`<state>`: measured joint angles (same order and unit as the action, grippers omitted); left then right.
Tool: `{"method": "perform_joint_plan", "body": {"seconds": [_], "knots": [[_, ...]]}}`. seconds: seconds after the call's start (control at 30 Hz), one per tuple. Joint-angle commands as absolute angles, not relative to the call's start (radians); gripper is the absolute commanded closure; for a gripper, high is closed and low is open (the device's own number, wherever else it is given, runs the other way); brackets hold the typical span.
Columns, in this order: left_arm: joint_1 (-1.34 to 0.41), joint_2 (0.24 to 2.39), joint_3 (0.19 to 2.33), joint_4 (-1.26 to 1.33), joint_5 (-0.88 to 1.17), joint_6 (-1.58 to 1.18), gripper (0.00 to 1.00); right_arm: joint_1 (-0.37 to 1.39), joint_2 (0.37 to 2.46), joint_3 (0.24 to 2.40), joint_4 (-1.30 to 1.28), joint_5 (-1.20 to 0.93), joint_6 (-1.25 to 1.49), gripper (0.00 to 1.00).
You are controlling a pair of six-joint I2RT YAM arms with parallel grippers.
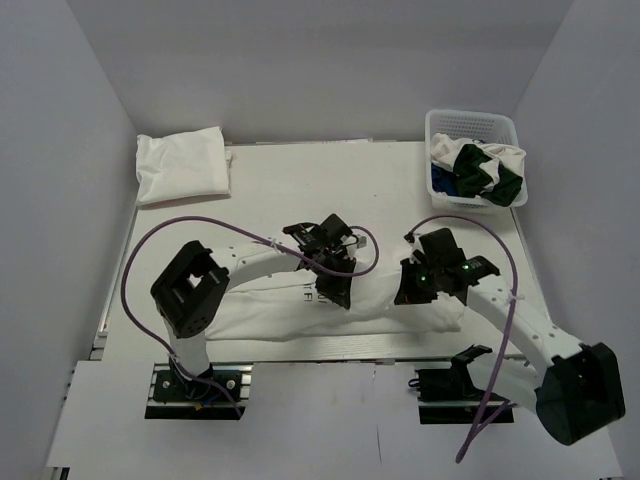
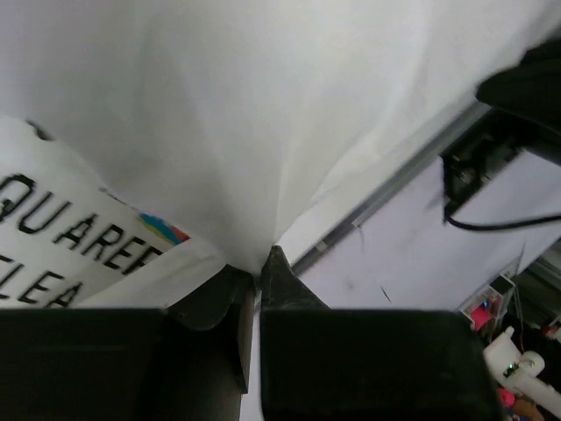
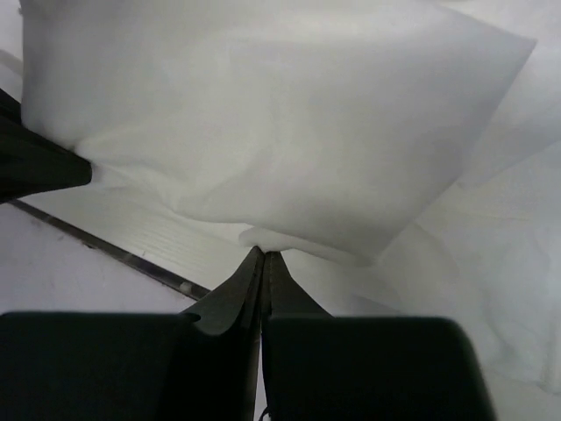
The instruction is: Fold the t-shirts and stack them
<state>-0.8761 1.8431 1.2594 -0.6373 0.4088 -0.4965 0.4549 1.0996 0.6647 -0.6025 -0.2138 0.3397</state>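
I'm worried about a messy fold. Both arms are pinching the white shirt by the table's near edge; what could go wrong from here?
1. The fingers of the right gripper pinch only a thin lip of the white t-shirt, so it may slip out when pulled.
2. The left gripper grips bunched cloth beside the print, so the fold may come out creased.
3. The shirt lies along the near edge of the table and could slide off.

Left arm (image 1: 245, 262), right arm (image 1: 515, 318): white links, black joints, purple cables (image 1: 128, 285); left hand (image 2: 260, 263), right hand (image 3: 263, 256) black.
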Motion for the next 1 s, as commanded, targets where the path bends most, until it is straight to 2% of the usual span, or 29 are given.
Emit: {"method": "perform_joint_plan", "body": {"seconds": [0.0, 0.1, 0.13, 0.2, 0.23, 0.3, 0.33, 0.37, 0.53, 0.73, 0.8, 0.97], "knots": [[-0.91, 1.718, 1.238, -0.603, 0.498, -0.485, 1.0, 0.459, 1.016, 0.698, -0.727, -0.233, 0.299, 1.0], [-0.928, 1.707, 1.217, -0.615, 0.494, -0.485, 0.99, 0.457, 0.963, 0.699, -0.778, -0.377, 0.316, 1.0], [-0.928, 1.707, 1.206, -0.615, 0.473, -0.485, 0.94, 0.459, 0.928, 0.701, -0.785, -0.382, 0.314, 1.0], [-0.937, 1.718, 1.206, -0.65, 0.381, -0.506, 0.92, 0.456, 0.904, 0.704, -0.82, -0.344, 0.328, 1.0], [-0.937, 1.732, 1.206, -0.664, 0.309, -0.506, 0.88, 0.457, 0.896, 0.704, -0.827, -0.295, 0.336, 1.0], [-0.937, 1.79, 1.226, -0.692, 0.243, -0.518, 0.77, 0.454, 0.902, 0.698, -0.83, -0.226, 0.357, 1.0], [-0.937, 1.813, 1.248, -0.713, 0.206, -0.531, 0.68, 0.459, 0.923, 0.684, -0.825, -0.198, 0.379, 1.0], [-0.937, 1.833, 1.262, -0.724, 0.193, -0.531, 0.49, 0.457, 0.933, 0.68, -0.816, -0.196, 0.386, 1.0], [-0.925, 1.844, 1.305, -0.762, 0.134, -0.54, 0.25, 0.456, 0.968, 0.653, -0.818, -0.189, 0.402, 1.0], [-0.914, 1.672, 1.259, -0.782, -0.009, -0.549, 0.14, 0.453, 0.976, 0.666, -0.894, -0.068, 0.465, 1.0], [-0.905, 1.593, 1.221, -0.782, -0.12, -0.593, 0.0, 0.449, 1.011, 0.669, -0.902, -0.012, 0.489, 1.0], [-0.836, 1.563, 1.21, -0.867, -0.259, -0.676, 0.0, 0.451, 1.109, 0.692, -0.983, 0.141, 0.572, 1.0]]}}
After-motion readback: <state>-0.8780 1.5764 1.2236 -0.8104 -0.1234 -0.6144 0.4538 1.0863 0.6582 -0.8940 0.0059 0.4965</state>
